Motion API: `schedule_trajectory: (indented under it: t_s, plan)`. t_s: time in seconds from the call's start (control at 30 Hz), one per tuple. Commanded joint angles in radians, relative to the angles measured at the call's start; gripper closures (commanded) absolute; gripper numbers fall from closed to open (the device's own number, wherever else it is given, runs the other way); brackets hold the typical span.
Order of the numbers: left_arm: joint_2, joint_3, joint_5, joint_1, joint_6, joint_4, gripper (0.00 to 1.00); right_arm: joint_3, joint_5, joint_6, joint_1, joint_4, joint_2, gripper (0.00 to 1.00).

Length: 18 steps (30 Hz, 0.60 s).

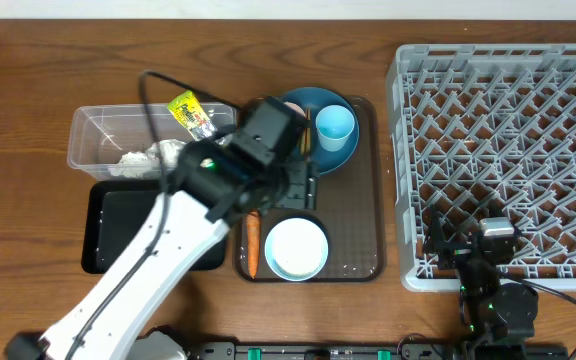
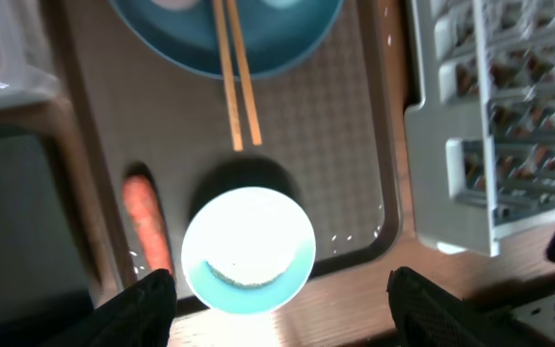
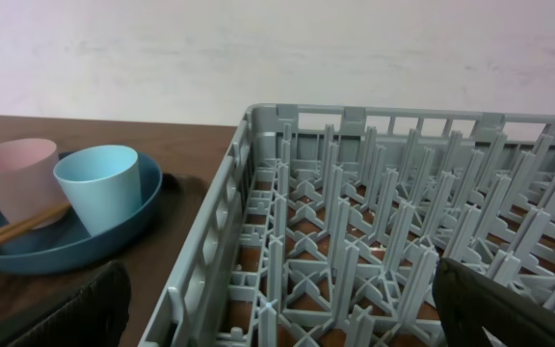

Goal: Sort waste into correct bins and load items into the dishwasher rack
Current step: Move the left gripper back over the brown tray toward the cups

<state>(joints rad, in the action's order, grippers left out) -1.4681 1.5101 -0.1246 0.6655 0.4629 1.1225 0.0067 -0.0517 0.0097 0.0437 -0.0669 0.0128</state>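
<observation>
Left wrist view: my left gripper [image 2: 282, 284] hangs part open and empty, centred over the white bowl [image 2: 249, 249] on the brown tray [image 2: 355, 173]. The carrot [image 2: 147, 222] lies lengthwise just left of the bowl.

Overhead straight down, distant; left wrist close above brown tray [image 2: 340, 164]; right wrist low across rack [image 3: 355, 241]; both show blue plate [image 3: 94, 249].

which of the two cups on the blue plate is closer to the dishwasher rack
The light blue cup, on the blue plate's rack side; the pink cup stands beyond it, farther from the grey dishwasher rack.
</observation>
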Motion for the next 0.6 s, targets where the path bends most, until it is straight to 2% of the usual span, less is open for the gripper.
schedule_trajectory:
  t_s: [0.0,0.2,0.4,0.57]
  plan:
    - [-0.059,0.010,0.010,0.051,-0.005,0.002,0.27,-0.001,0.003,-0.008,0.009,-0.004,-0.002,0.01]
    - [-0.132,0.010,0.011,0.113,-0.006,-0.010,0.27,-0.001,0.003,-0.008,0.009,-0.004,-0.002,0.01]
    - [-0.159,0.010,0.042,0.117,-0.005,-0.009,0.27,-0.001,0.003,-0.008,0.009,-0.004,-0.002,0.01]
    - [-0.161,-0.004,0.047,0.118,0.043,-0.002,0.27,-0.001,0.003,-0.007,0.009,-0.004,-0.002,0.01]
